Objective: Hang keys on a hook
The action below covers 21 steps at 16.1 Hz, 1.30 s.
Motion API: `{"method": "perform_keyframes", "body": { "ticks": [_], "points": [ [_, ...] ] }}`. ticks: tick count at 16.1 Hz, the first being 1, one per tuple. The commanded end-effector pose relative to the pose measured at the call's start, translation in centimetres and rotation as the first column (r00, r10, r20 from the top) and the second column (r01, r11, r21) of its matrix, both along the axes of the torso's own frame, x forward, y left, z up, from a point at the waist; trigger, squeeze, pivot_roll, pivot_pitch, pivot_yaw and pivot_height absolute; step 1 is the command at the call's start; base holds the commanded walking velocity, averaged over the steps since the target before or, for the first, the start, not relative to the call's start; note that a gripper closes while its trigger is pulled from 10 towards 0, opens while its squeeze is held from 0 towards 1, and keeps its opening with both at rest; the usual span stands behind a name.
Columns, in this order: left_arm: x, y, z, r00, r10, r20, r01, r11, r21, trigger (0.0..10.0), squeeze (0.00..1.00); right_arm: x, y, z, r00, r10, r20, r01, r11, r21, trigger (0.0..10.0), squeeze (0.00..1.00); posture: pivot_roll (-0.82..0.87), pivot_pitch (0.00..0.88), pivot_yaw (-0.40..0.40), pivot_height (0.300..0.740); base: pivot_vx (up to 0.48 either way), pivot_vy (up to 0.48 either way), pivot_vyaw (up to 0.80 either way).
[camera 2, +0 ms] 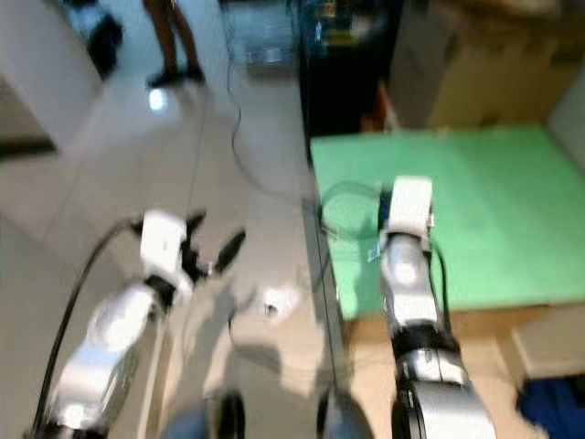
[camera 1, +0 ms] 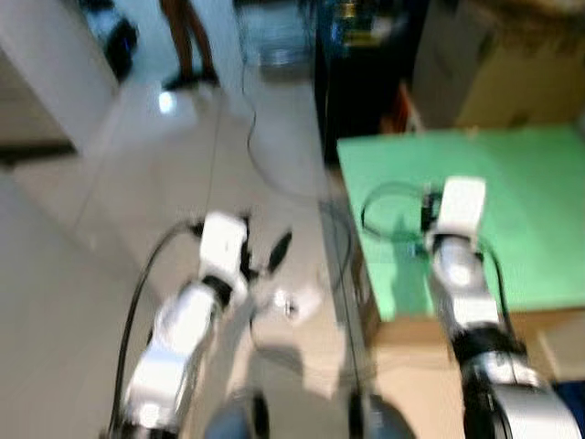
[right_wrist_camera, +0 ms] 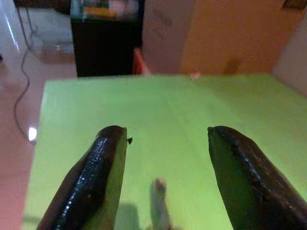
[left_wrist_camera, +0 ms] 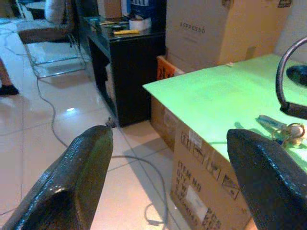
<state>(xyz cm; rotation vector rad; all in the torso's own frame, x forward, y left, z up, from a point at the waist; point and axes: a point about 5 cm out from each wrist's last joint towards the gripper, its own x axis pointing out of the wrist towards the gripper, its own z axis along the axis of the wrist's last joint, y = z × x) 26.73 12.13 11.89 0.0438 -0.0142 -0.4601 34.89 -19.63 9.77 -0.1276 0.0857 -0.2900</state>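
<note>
A small bunch of keys (left_wrist_camera: 283, 128) lies on the green tabletop (camera 1: 512, 210) near its left front corner. In the right wrist view it is a blurred shape (right_wrist_camera: 159, 201) just below and between the fingers. My right gripper (right_wrist_camera: 168, 139) hovers over the green top right above the keys, open with nothing between its fingers (right_wrist_camera: 100, 177). My left gripper (camera 1: 265, 253) hangs over the floor to the left of the table, also open and empty, and in its wrist view (left_wrist_camera: 170, 132) it points toward the table's corner.
The green top rests on cardboard boxes (left_wrist_camera: 201, 191). A black cabinet (camera 1: 361, 82) stands behind it, with more boxes (camera 1: 512, 64) to its right. A cable (camera 1: 251, 137) trails over the pale tiled floor. A person's legs (camera 1: 187, 46) stand far back on the left.
</note>
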Motion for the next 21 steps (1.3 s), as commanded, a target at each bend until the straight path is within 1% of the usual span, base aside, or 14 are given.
{"method": "perform_keyframes", "body": {
  "ticks": [1, 3, 6, 7, 8, 9, 10, 11, 13, 16, 17, 18, 19, 21],
  "points": [
    [-0.2, 0.4, 0.2, 1.000, 0.010, 0.007, -0.010, 1.000, 0.020, 10.0, 0.00, 0.0, -0.4, -0.4, 0.999, -0.034, -0.014, 0.035, 0.999, 0.020, 10.0, 1.00, -0.06, 0.191, 0.065, 0.740, 0.000, 0.000, 0.00],
    [-0.4, 0.8, 0.3, 1.000, 0.017, 0.011, -0.018, 0.999, 0.033, 10.0, 0.00, 0.3, -0.6, -0.4, 0.998, -0.052, -0.018, 0.052, 0.998, 0.027, 10.0, 1.00, -0.05, 0.191, 0.064, 0.740, 0.000, 0.000, 0.00],
    [-0.7, 1.2, 0.4, 0.999, 0.031, 0.010, -0.031, 0.999, 0.037, 10.0, 0.00, -0.1, -1.2, -1.0, 0.996, -0.084, -0.026, 0.084, 0.996, 0.000, 10.0, 1.00, -0.04, 0.185, 0.060, 0.740, 0.000, 0.000, 0.00],
    [-0.8, 1.0, 0.5, 0.999, 0.031, 0.022, -0.031, 0.999, 0.029, 10.0, 0.00, -0.4, -1.8, -0.5, 0.992, -0.126, 0.003, 0.126, 0.991, -0.051, 10.0, 1.00, -0.04, 0.177, 0.044, 0.740, 0.000, 0.000, 0.00],
    [-0.7, 0.9, 0.7, 0.999, 0.035, 0.035, -0.035, 0.999, 0.015, 10.0, 0.00, -0.6, -2.0, 0.5, 0.989, -0.128, 0.071, 0.135, 0.986, -0.093, 10.0, 1.00, -0.05, 0.168, 0.034, 0.740, 0.000, 0.000, 0.00],
    [-0.4, 1.0, 0.8, 0.997, 0.064, 0.032, -0.062, 0.997, -0.035, 10.0, 0.00, -1.3, -1.1, 1.4, 0.988, -0.057, 0.142, 0.080, 0.984, -0.162, 10.0, 0.00, -0.07, 0.159, 0.031, 0.740, 0.000, -0.431, 0.00],
    [0.1, 0.5, 0.7, 0.996, 0.083, 0.027, -0.081, 0.994, -0.070, 10.0, 0.00, -2.3, -0.5, 1.1, 0.988, -0.016, 0.151, 0.043, 0.983, -0.178, 10.0, 0.00, -0.11, 0.141, 0.022, 0.740, 0.000, -0.431, 0.00],
    [0.6, 0.0, 0.6, 0.995, 0.098, 0.024, -0.096, 0.992, -0.086, 10.0, 0.00, -2.7, -0.6, 0.1, 0.993, -0.017, 0.118, 0.037, 0.986, -0.164, 10.0, 0.00, -0.13, 0.131, 0.022, 0.740, 0.000, -0.424, 0.00],
    [1.3, -0.2, 0.3, 0.991, 0.132, -0.001, -0.132, 0.987, -0.096, 10.0, 0.00, -2.4, -0.9, -0.1, 0.995, -0.031, 0.100, 0.046, 0.987, -0.152, 10.0, 0.00, -0.15, 0.123, 0.025, 0.740, 0.000, -0.416, 0.00],
    [2.4, 0.0, -0.3, 0.980, 0.196, -0.038, -0.199, 0.975, -0.101, 10.0, 0.00, -1.3, -0.6, 1.1, 0.995, 0.013, 0.101, 0.000, 0.991, -0.131, 10.0, 0.00, -0.15, 0.112, 0.012, 0.740, 0.167, -0.411, 0.00],
    [2.6, 0.0, -0.3, 0.976, 0.216, -0.026, -0.218, 0.972, -0.083, 10.0, 0.00, -1.1, -0.5, 1.5, 0.993, 0.033, 0.117, -0.018, 0.992, -0.129, 10.0, 1.00, -0.14, 0.110, 0.007, 0.740, 0.266, -0.394, 0.00],
    [2.8, -0.1, -0.4, 0.970, 0.243, -0.027, -0.244, 0.969, -0.050, 10.0, 0.00, -0.8, -0.4, 1.8, 0.991, 0.041, 0.127, -0.025, 0.992, -0.121, 10.0, 1.00, -0.14, 0.107, 0.001, 0.740, 0.000, 0.000, 0.00],
    [2.9, -0.2, -0.4, 0.970, 0.241, -0.023, -0.242, 0.970, -0.039, 10.0, 0.00, -0.6, -0.5, 1.9, 0.992, 0.037, 0.118, -0.023, 0.993, -0.120, 10.0, 1.00, -0.13, 0.106, -0.003, 0.740, 0.000, 0.000, 0.00],
    [2.8, 0.0, -0.2, 0.968, 0.252, 0.007, -0.251, 0.967, -0.034, 10.0, 0.00, -0.2, 0.0, 1.8, 0.993, 0.077, 0.087, -0.066, 0.991, -0.118, 10.0, 0.00, -0.12, 0.106, -0.012, 0.740, 0.000, 0.000, 0.00]
  ]
}}
